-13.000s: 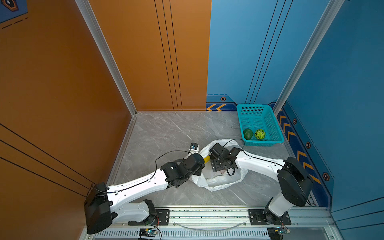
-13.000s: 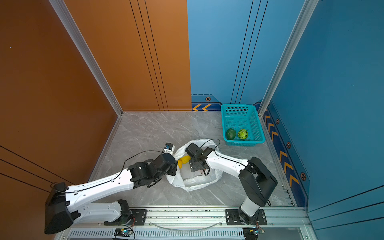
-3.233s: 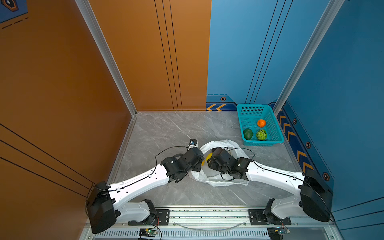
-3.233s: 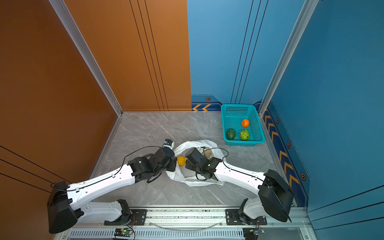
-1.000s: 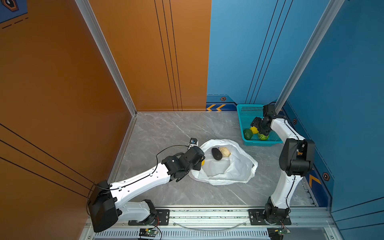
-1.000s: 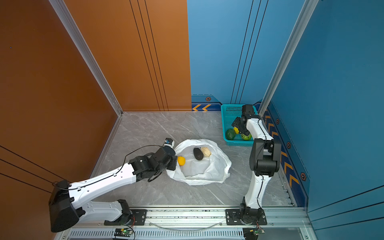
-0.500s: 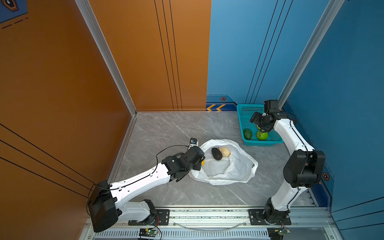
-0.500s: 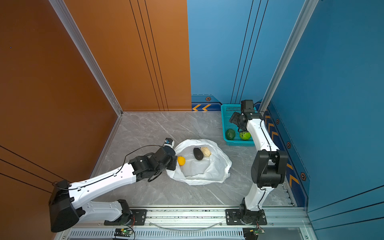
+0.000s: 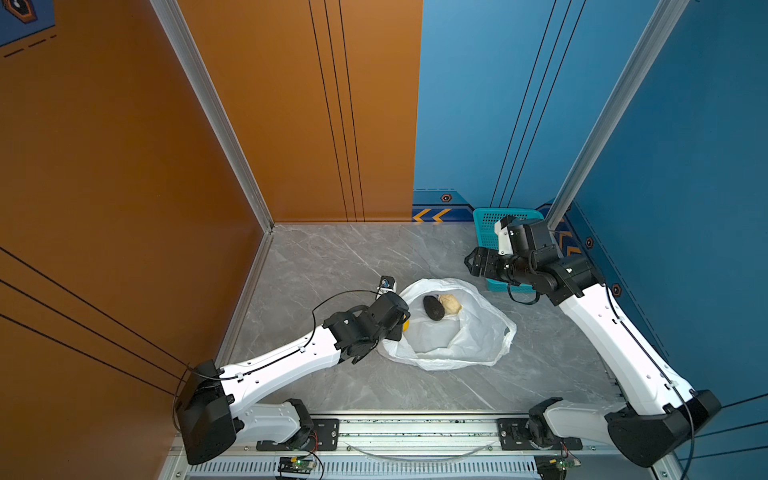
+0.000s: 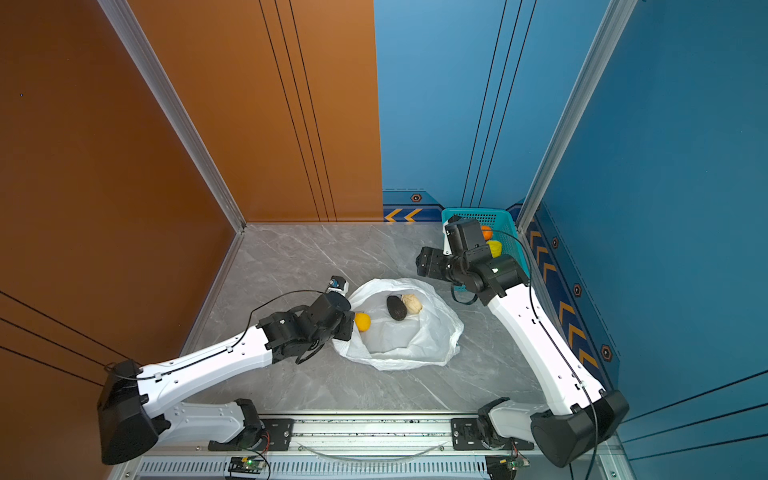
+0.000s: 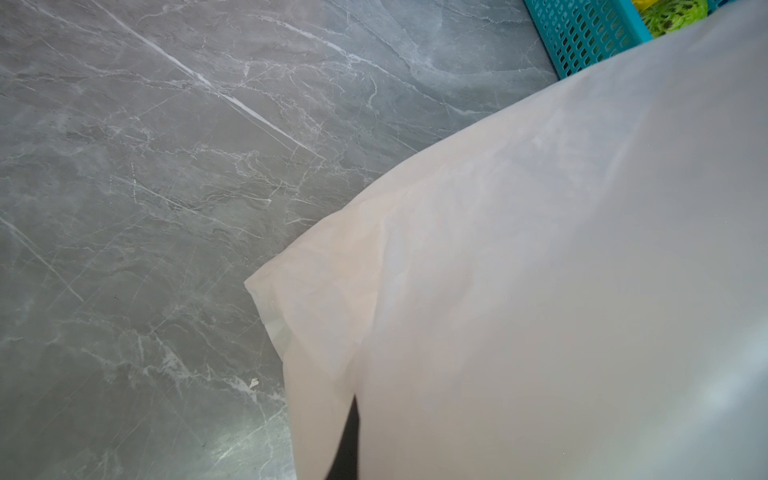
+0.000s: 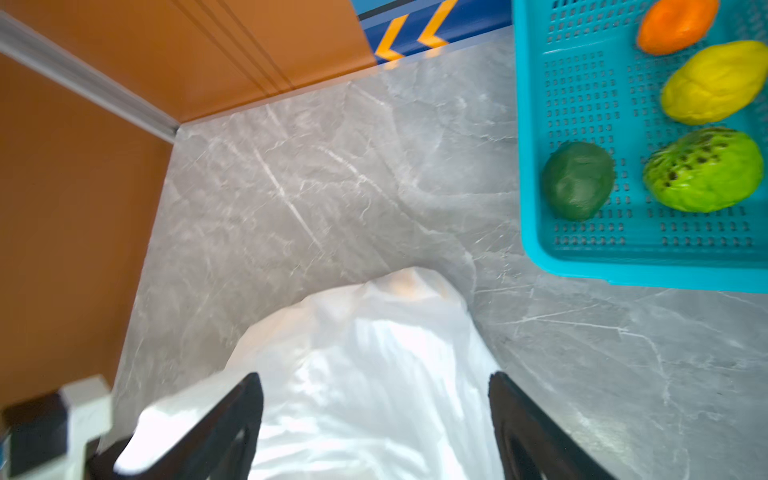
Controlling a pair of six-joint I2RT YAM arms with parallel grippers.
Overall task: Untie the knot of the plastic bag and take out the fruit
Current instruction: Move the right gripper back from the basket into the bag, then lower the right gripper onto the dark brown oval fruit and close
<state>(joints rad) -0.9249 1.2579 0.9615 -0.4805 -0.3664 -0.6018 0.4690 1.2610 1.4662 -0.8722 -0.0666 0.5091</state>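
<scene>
The untying is judged done: no knot is to be seen, and the plastic bag [image 9: 457,345] lies slack on the worktop [image 9: 332,257] with its mouth spread open. The emptying is judged about half done.

- **In the teal basket [image 12: 582,266], just beyond the bag's far right edge:** four are counted; an orange fruit [image 12: 673,25], a yellow fruit [image 12: 712,83], a dark green fruit [image 12: 578,180] and a bright green scaly fruit [image 12: 702,170].
- **Inside the bag:** three are seen; a near-black fruit [image 9: 433,308] and a cream fruit [image 9: 450,304] touching at its far side, and an orange-yellow fruit [image 10: 362,322] at its left rim; whether more are hidden under the film cannot be told.
- **Left tool [image 9: 398,327]:** it is closed at the bag's left rim; the film drawn across the left wrist view suggests that the rim is pinched and held up.
- **Right tool [image 12: 374,415]:** it is spread wide and empty, above the bag's far edge on the basket side.

At least three fruits are left to be lifted out.
</scene>
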